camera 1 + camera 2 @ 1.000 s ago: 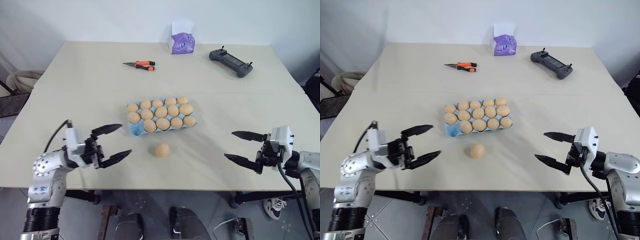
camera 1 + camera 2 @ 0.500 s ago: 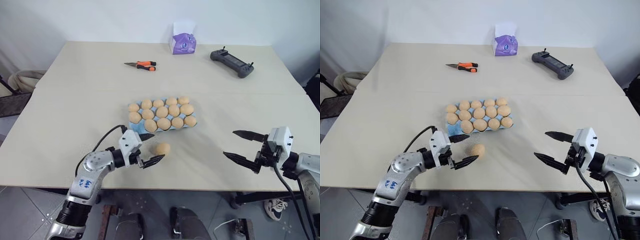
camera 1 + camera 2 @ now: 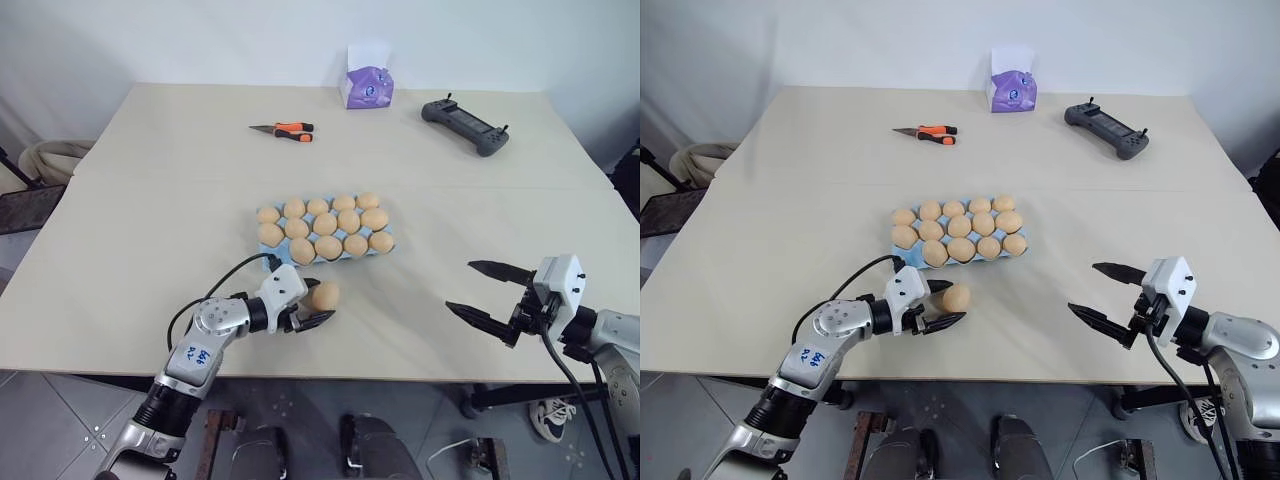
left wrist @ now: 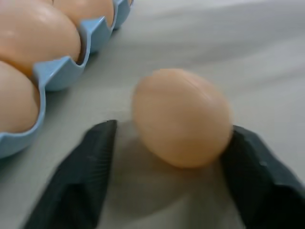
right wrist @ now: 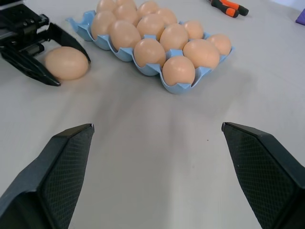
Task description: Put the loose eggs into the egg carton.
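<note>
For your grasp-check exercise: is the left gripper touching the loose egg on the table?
Touching on one side. In the left wrist view, one finger presses the loose egg; the other finger stands off it, with table showing between.

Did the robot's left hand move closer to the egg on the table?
Yes. The left gripper swung in from the table's left side toward the egg carton; its fingers now sit around the loose egg.
</note>
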